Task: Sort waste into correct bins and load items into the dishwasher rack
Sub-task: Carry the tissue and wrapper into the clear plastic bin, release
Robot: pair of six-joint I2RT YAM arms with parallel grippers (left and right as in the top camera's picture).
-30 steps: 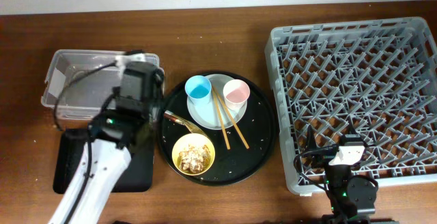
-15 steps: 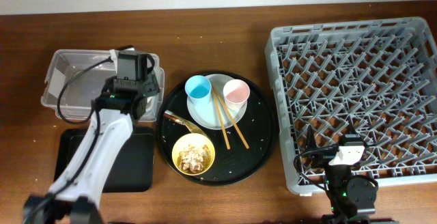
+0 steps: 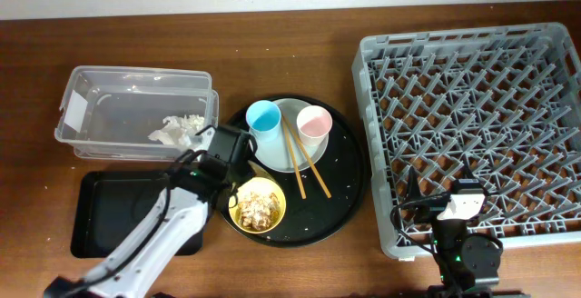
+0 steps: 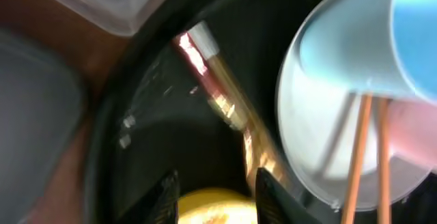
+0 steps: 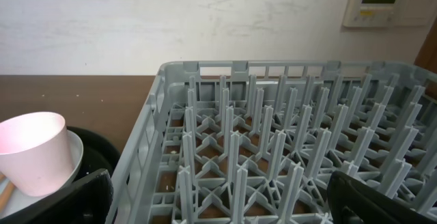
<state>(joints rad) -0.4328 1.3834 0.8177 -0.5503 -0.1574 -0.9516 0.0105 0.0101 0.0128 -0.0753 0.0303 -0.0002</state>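
Since the wrapper (image 4: 220, 91) lies at 12 o'clock just ahead of your left fingers (image 4: 167, 200), spread and empty, note its long axis runs 11-to-5.

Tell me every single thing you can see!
table: one, brown wood, under everything
clear tub: one, see-through, far left
tissue: one, white, inside the tub
small black tray: one, black, front left
round black tray: one, black, table's middle
plate: one, pale grey-white, on the round tray
blue cup: one, light blue, on the plate
pink cup: one, pink, on the plate too
chopsticks: two, wooden, lying across the plate
wrapper: one, brown-gold, left of the plate
yellow bowl: one, yellow, round tray's front
food scraps: one heap, beige-brown, in bowl
rack: one, grey, right side
left arm: one, white-black, over round tray's left edge, jaws open
right arm: one, black, by rack's front edge, jaws open
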